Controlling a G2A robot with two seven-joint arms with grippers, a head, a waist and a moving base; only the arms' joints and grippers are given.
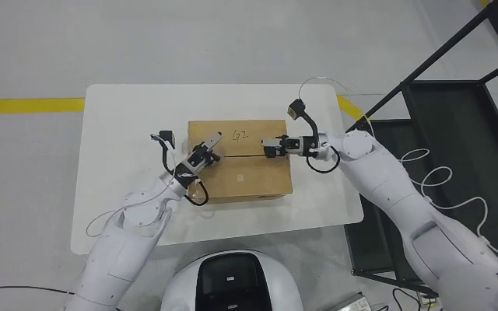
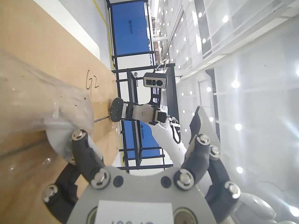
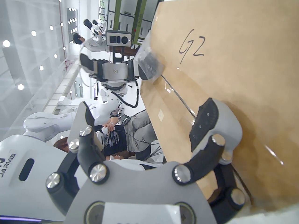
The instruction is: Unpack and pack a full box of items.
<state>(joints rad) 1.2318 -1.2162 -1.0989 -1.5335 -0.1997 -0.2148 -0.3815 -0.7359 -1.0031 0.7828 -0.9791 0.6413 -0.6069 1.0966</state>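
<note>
A white table (image 1: 117, 155), a black rack (image 1: 455, 109) just beside it, yellow floor tape (image 1: 39, 105).

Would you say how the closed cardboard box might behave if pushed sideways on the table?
The cardboard box looks broad and flat-based, so it would probably slide, not tip. Its flaps lie shut under clear tape, so the top should stay fairly stiff.
</note>
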